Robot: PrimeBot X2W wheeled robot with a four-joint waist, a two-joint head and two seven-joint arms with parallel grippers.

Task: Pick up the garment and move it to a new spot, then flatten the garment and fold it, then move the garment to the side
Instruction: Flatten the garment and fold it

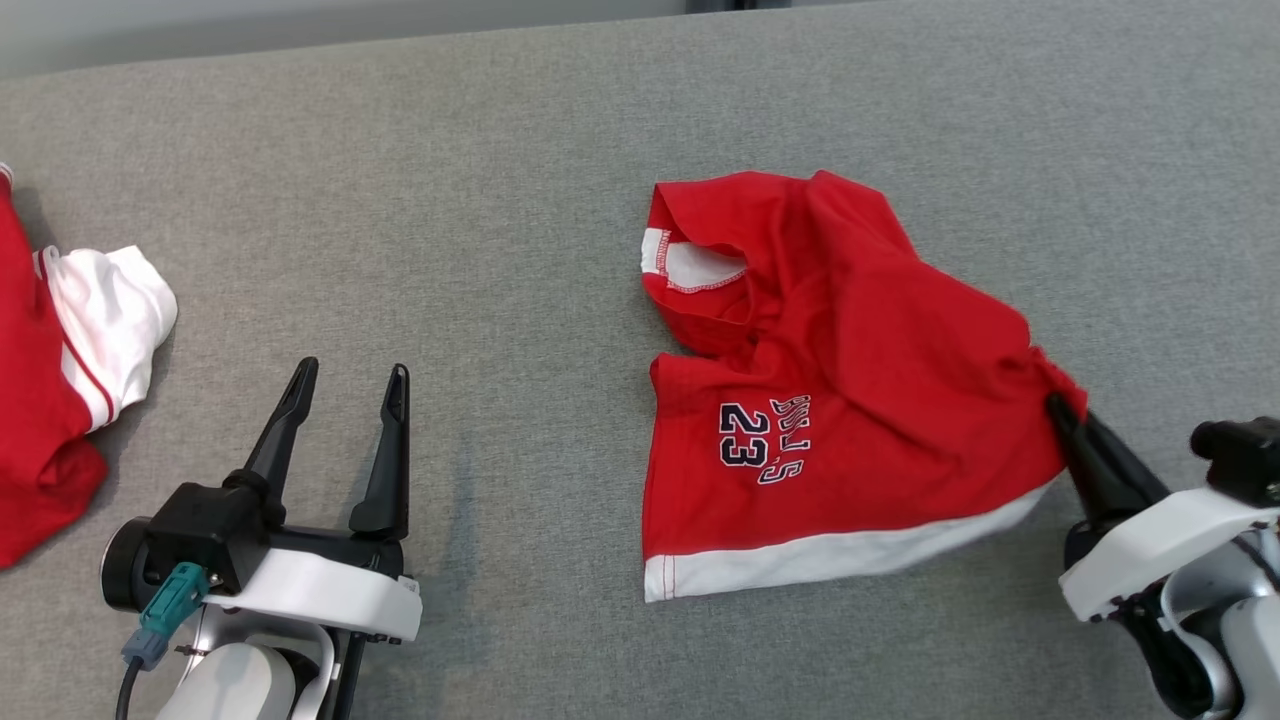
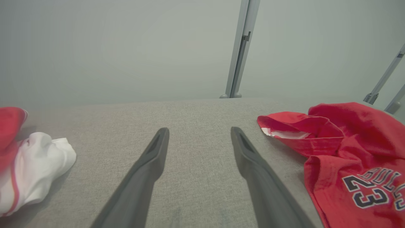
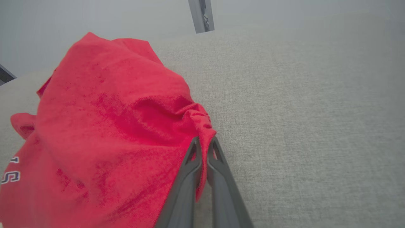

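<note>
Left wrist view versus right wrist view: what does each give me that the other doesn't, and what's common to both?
Left wrist view: the left gripper open over the bare grey surface, a second red-and-white garment at its left, and the number 23 on the red jersey. Right wrist view: the right gripper shut on a bunched edge of that jersey. Both: the red jersey, the grey surface, a metal post.

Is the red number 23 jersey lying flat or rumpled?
Rumpled: the red jersey humps up with folds near its collar, and the right gripper pinches its bunched edge.
</note>
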